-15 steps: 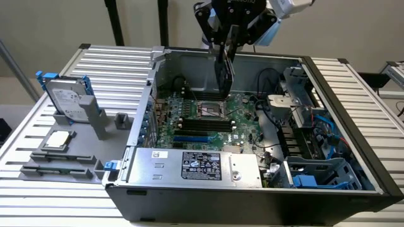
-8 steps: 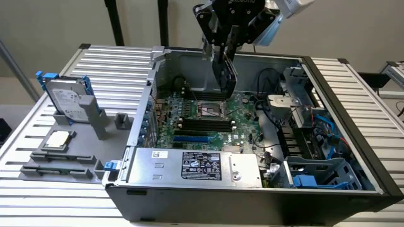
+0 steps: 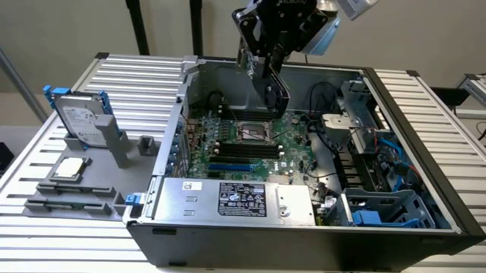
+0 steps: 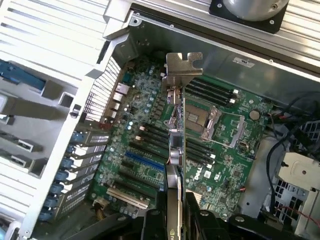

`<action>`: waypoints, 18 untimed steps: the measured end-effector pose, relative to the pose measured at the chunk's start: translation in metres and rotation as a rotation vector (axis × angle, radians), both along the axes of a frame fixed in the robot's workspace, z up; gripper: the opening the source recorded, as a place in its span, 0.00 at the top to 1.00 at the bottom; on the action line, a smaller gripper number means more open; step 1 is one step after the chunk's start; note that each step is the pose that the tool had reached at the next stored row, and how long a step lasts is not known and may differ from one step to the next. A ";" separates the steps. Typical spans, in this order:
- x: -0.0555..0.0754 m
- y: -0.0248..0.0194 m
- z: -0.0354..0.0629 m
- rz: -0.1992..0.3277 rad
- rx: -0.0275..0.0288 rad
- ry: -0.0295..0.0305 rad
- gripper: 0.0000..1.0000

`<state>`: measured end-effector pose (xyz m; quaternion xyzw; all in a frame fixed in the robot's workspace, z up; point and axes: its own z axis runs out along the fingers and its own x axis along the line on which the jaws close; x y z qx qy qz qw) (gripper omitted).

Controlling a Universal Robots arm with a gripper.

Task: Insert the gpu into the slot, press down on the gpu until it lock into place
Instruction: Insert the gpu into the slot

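Black gripper (image 3: 267,71) points straight down over the green motherboard (image 3: 254,145), clamping the card (image 3: 279,96) on edge, clear above the blue slot (image 3: 230,168); the arm above is cut off.

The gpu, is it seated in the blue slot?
No, the end effector holds the gpu above the motherboard, and the slot sits empty.

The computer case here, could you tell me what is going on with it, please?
The robot arm's gripper holds the graphics card upright above the motherboard inside the open computer case. The card hangs in the air, not yet seated in the blue slot.
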<state>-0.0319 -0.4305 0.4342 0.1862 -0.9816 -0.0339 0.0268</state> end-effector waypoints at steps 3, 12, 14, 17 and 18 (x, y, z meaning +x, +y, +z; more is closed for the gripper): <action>0.000 0.0000 -0.0008 0.055 -0.0001 -0.0002 0.74; 0.000 0.0000 -0.0073 0.219 -0.0005 -0.0126 0.74; 0.000 0.0000 -0.0089 0.256 -0.0008 -0.0163 0.74; 0.000 0.0000 -0.0113 0.309 -0.0011 -0.0216 0.74; 0.000 0.0000 -0.0120 0.327 -0.0012 -0.0233 0.74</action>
